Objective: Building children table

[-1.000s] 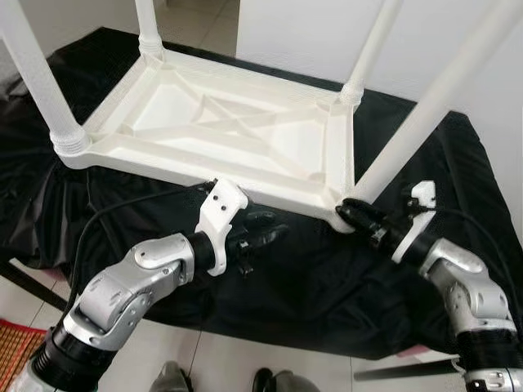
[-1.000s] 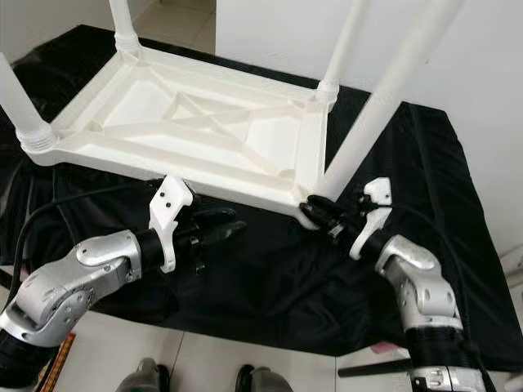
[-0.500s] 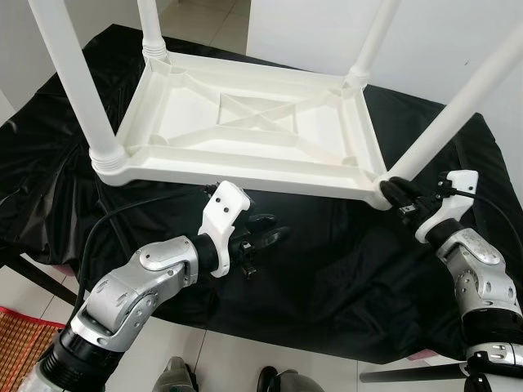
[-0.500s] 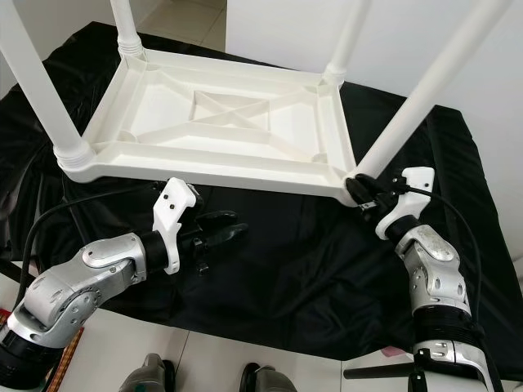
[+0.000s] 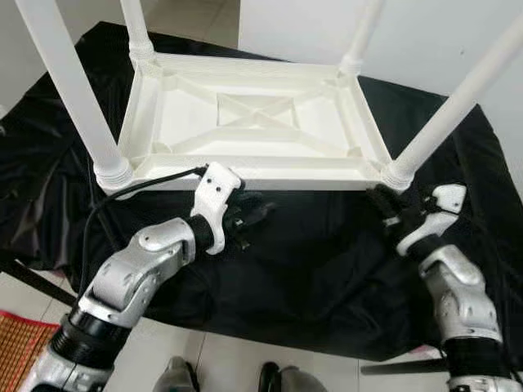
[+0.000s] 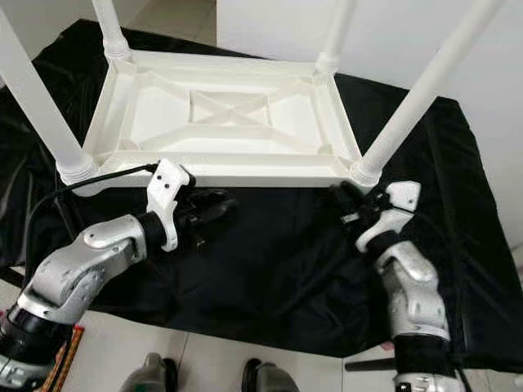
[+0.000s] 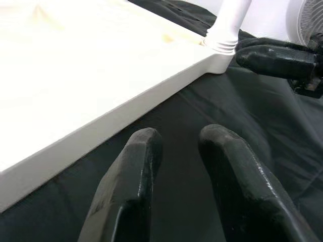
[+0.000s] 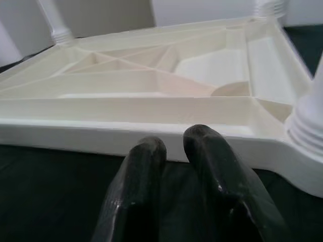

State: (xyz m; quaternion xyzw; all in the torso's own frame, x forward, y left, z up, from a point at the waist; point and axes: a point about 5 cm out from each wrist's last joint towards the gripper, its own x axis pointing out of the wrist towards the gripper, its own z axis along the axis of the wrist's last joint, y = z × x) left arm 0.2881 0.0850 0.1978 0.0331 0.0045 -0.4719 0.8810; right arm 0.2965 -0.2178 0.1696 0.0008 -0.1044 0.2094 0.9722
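Cloth [image 5: 310, 269]: black, creased, draped over the work surface under everything.
Rug [image 5: 20, 343]: red woven corner at 8 o'clock on the floor.
Left arm [image 5: 135, 273]: silver, reaching in from 7 o'clock toward the near rail.
Cable [image 5: 122, 196]: black, looping from the left wrist past the near-left corner.
Near-left leg [image 5: 78, 90]: white, upright, seated in the corner socket at 9 o'clock.
Left gripper [image 5: 255, 214]: at the near rail, left of its middle; fingers [image 7: 131, 176] narrow, a small gap between them, holding nothing, lying over the cloth just beside the rail.
Table [image 5: 253, 122]: white plastic, upside down on the cloth at centre, ribbed underside with a cross brace facing up, four legs rising.
Far-left leg [image 5: 137, 33]: at 11 o'clock, upright in its socket.
Shoes [image 5: 176, 377]: tips at 6 o'clock, on the pale floor.
Far-right leg [image 5: 359, 37]: at 1 o'clock, upright in its socket.
Near-right leg [image 5: 453, 106]: at 3 o'clock, leaning outward in the head views, base ring in the corner.
Right gripper [image 5: 381, 201]: just below the near-right corner; fingers [image 8: 146, 181] close together, almost touching, holding nothing, tips just short of the rail.
Right arm [image 5: 458, 302]: silver, coming up from 5 o'clock.
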